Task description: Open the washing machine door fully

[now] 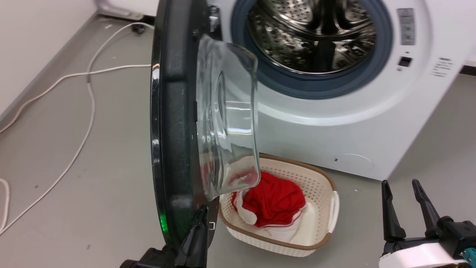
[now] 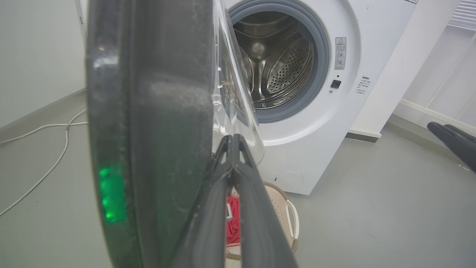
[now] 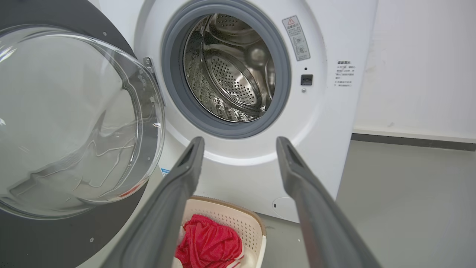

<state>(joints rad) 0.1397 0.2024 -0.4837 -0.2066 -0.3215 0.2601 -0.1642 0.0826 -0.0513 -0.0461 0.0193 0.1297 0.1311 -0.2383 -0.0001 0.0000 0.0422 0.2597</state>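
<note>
Washing machine (image 1: 334, 130): we see it white, its drum mouth uncovered.
Door (image 1: 174, 111): swung out edge-on towards us, left of the drum.
Basket (image 1: 297, 175): on the floor under the door, holding red cloth (image 1: 275, 201).
Right hand (image 1: 400, 183): fingers apart, holding nothing.
Left hand (image 1: 202, 210): fingers together at the door's lower inner edge.

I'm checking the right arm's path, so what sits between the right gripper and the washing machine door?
In the head view, a cream laundry basket holding red cloth sits between the right gripper and the washing machine door.
</note>
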